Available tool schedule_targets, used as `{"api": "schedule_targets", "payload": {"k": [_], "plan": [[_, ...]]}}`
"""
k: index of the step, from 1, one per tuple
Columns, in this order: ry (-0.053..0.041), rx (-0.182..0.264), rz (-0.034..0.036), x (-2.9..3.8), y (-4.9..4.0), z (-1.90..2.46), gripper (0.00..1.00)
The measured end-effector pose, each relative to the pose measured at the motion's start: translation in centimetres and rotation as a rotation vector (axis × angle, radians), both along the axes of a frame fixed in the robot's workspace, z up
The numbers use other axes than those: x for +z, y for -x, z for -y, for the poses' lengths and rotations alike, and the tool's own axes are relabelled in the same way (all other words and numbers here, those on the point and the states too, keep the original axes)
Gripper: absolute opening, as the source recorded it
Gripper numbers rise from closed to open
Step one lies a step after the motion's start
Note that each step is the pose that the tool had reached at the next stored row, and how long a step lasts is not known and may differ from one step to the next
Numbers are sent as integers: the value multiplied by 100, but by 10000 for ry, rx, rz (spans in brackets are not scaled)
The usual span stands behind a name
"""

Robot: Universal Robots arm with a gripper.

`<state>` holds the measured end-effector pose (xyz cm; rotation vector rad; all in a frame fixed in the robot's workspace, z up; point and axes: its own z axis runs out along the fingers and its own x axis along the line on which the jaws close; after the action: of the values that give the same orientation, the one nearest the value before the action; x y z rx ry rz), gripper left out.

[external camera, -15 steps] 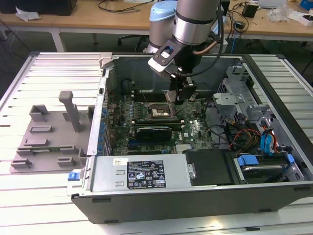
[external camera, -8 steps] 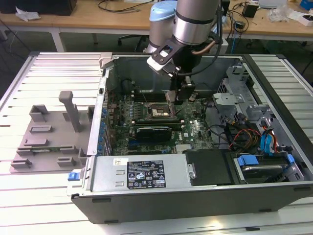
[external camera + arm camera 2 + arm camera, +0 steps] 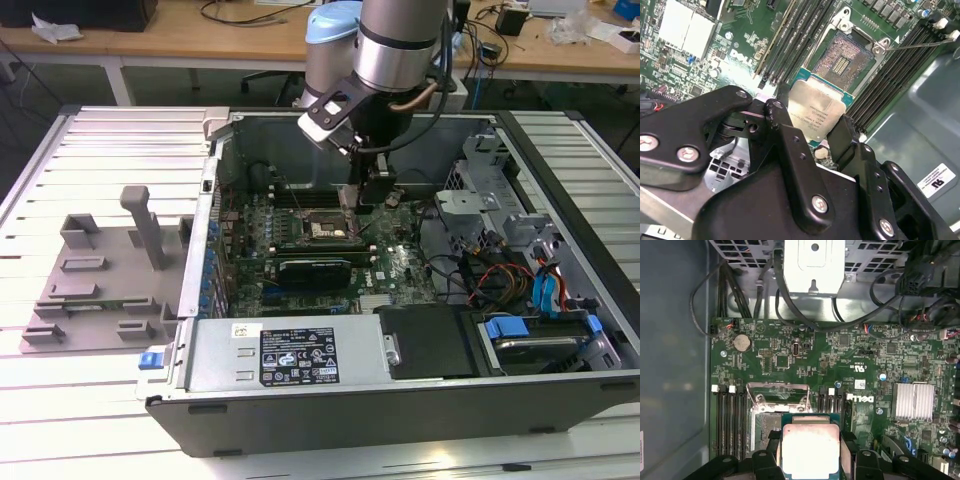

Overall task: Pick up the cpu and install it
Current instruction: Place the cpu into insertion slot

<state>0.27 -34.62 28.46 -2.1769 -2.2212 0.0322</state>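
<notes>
Black fingers (image 3: 790, 145) of the gripper (image 3: 811, 111) hang inside the computer case (image 3: 300, 400), over the motherboard (image 3: 790, 355). The open socket (image 3: 845, 60) lies just past the fingertips, and the cpu (image 3: 817, 112) sits clamped between them by two opposite edges, not seated yet. My worry: if it meets the socket off-square or tilted, the pins probably bend. That thin edge grip could also let the chip slip.

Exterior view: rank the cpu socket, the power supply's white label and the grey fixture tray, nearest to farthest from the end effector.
1. cpu socket, beside the end effector holding the cpu, inside the case.
2. white label, on the power supply, nearer the camera.
3. grey fixture tray, outside the case, the exterior view's left.
</notes>
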Motion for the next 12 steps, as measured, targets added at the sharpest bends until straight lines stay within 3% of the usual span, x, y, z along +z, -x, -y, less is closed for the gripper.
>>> {"api": "schedule_targets", "payload": {"k": [6, 9, 12], "plan": [[24, -522, 0, 0, 0, 0, 55], [25, 98, 1, -1, 2, -1, 55], [27, 102, 1, -1, 2, -1, 55]]}}
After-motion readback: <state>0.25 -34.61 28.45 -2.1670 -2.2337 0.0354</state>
